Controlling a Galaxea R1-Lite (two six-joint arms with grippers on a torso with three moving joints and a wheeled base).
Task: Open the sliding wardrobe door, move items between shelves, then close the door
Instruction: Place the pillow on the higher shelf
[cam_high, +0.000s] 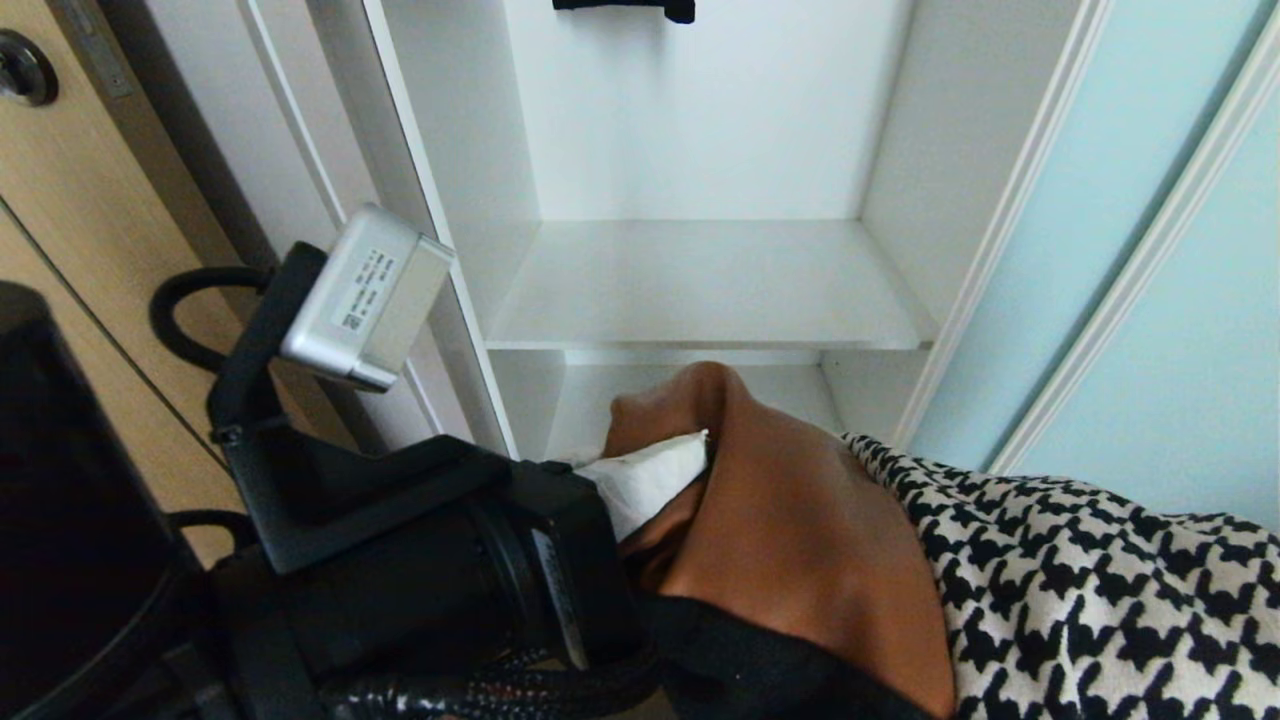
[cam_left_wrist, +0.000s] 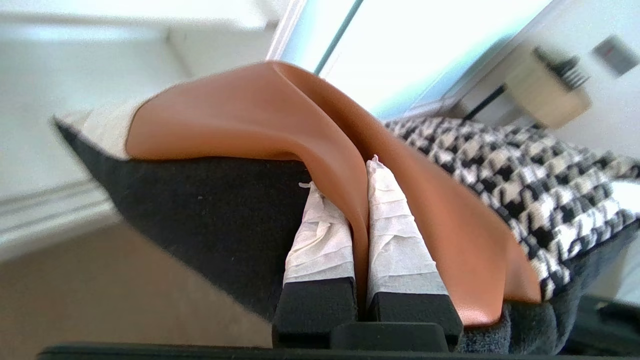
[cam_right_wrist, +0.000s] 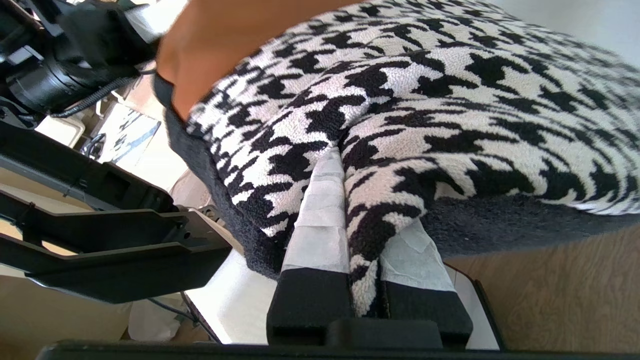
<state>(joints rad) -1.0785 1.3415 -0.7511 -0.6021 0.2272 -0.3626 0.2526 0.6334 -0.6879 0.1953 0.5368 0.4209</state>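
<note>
White wardrobe shelves (cam_high: 700, 290) stand open beside the slid-back aqua door (cam_high: 1150, 300); before them the cushion (cam_high: 820, 540) hangs soft and light, best pinched by fabric folds, as left gripper (cam_left_wrist: 361, 200) nips its rust-brown panel and right gripper (cam_right_wrist: 350, 210) its houndstooth one, cream patch at the brown panel's far end

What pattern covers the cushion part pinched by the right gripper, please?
Black-and-white houndstooth fabric, clearest in the right wrist view.
</note>
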